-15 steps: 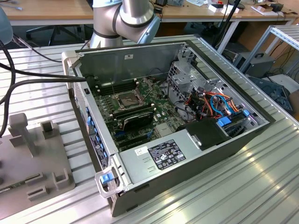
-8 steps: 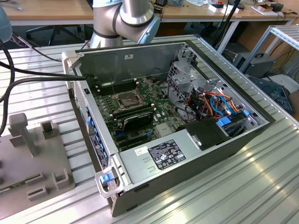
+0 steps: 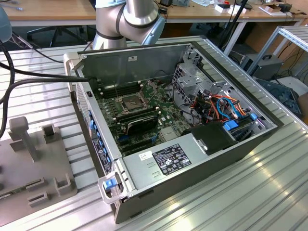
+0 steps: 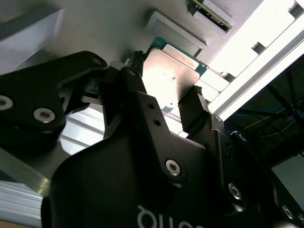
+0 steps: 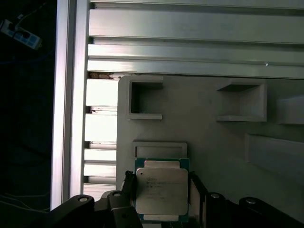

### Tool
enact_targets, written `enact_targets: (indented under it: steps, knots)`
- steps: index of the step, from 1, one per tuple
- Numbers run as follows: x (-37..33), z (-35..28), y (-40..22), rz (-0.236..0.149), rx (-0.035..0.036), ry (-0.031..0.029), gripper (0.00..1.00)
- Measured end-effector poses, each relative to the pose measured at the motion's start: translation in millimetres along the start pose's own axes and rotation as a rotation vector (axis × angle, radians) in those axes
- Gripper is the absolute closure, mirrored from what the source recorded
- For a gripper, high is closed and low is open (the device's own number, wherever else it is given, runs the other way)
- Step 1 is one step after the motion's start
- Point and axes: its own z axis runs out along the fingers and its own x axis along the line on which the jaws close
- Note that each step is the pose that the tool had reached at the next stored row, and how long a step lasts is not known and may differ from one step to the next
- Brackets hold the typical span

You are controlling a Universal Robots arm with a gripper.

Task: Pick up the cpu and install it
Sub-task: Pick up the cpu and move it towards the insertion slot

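Exterior view, bench: a ribbed metal bench [image 3: 269,192] carries all the things.
Exterior view, computer case: a big open computer case [image 3: 144,62] lies in the middle of the bench.
Exterior view, inside the case: there is a green motherboard [image 3: 166,120] with a dark square socket [image 3: 131,101]. Long black memory sticks [image 3: 137,118] lie just beside the socket. A grey power box [image 3: 139,171] sits along the near wall. Orange and blue wires [image 3: 224,106] fill the corner on the exterior view's right.
Exterior view, grey tray: a grey tray [image 3: 19,192] lies at the bench's edge on the exterior view's left, just beside the case. Small grey blocks [image 3: 21,130] stand on it.
Exterior view, robot arm: the silver robot arm [image 3: 130,19] stands behind the case's far wall.
Second wrist view, tool: the black tool [image 4: 166,80] is closed just enough to grip the cpu [image 4: 175,71]. One finger presses on each side of the chip.
Second wrist view, around: the grey tray [image 4: 95,23] is right behind the cpu.
First wrist view, cpu: the silver cpu [image 5: 161,192] sits between the fingers [image 5: 195,187] of the tool [image 5: 161,183], over the edge of the grey tray [image 5: 213,142].
First wrist view, tray pockets: two open pockets [image 5: 145,99] are well apart from the cpu. A flat slot [image 5: 159,148] is just beside it.
First wrist view, bench: the bench [image 5: 190,28] shows its metal ribs past the tray's edge.
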Motion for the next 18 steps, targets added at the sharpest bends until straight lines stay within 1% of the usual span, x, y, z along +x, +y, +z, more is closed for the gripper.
enact_targets:
  steps: [6,8,14,16,18]
  knots:
    - [0.0,-5.9,0.2,0.000,-0.0002,-0.0002,0.45]
    - [0.1,-10.4,0.4,0.000,-0.0001,-0.0002,0.45]
    - [0.1,-11.3,0.4,0.000,-0.0002,-0.0003,0.45]
    - [0.3,-24.5,0.9,0.000,-0.0001,-0.0002,0.45]
    - [0.3,-24.7,0.9,0.000,-0.0002,-0.0003,0.45]
